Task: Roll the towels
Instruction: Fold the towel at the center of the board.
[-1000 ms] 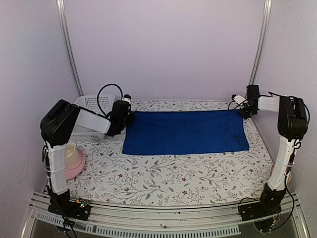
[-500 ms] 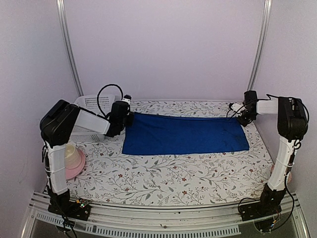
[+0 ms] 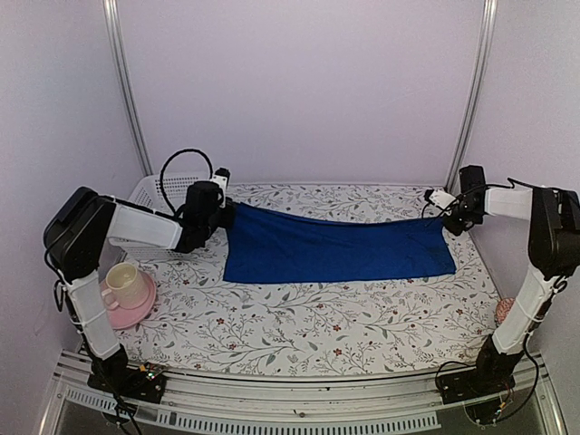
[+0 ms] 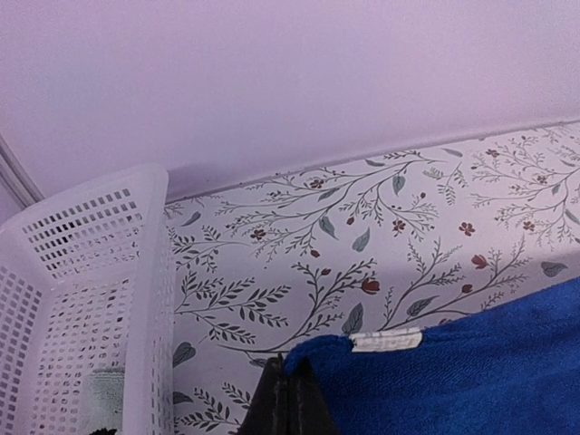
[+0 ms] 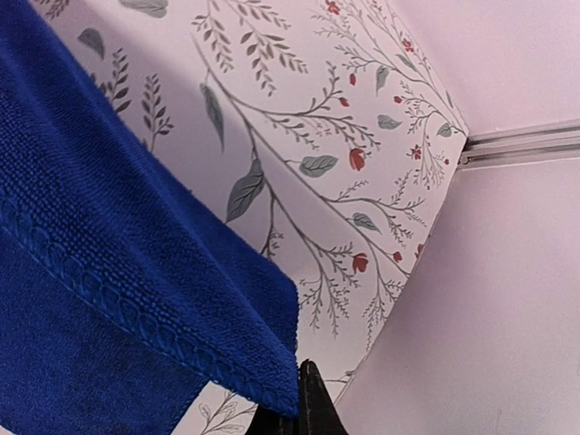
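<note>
The left tool (image 3: 223, 214) is clamped shut on the far left corner of the blue towel (image 3: 340, 246), and the right tool (image 3: 443, 214) on its far right corner. The towel's far edge hangs lifted, sagging between them, while its near edge lies on the bench (image 3: 317, 331). A white basket (image 3: 156, 192) stands just beside the left tool. The side wall (image 3: 539, 109) is close to the right tool.

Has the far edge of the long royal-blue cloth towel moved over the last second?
Yes. The royal-blue towel has its far edge drawn nearer, away from the back wall, baring more floral tabletop; its near edge stayed put.
</note>
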You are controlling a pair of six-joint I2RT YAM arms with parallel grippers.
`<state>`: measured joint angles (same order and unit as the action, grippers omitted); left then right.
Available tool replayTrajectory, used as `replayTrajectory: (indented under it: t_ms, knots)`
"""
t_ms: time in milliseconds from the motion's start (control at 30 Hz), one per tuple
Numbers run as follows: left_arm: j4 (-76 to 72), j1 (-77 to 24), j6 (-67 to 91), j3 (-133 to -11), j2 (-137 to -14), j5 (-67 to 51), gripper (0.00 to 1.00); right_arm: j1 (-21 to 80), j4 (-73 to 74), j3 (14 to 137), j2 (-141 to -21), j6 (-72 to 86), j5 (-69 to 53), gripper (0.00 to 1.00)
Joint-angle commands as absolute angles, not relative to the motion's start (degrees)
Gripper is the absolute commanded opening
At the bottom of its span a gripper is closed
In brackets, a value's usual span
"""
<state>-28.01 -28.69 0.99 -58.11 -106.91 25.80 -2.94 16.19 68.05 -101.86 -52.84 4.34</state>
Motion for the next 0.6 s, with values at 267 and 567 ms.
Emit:
replayTrajectory:
  t_ms: [267,567]
  knots:
    - [-26.94,-28.00,3.85,-50.79,-103.84,21.25,0.00,-4.44,17.62,59.96,-96.65,-57.31,0.93,0.03]
    - [-29.69,-27.96,3.20,-48.36,-103.26,19.59,0.00,-7.13,17.77,57.68,-94.75,-58.37,-0.51,0.03]
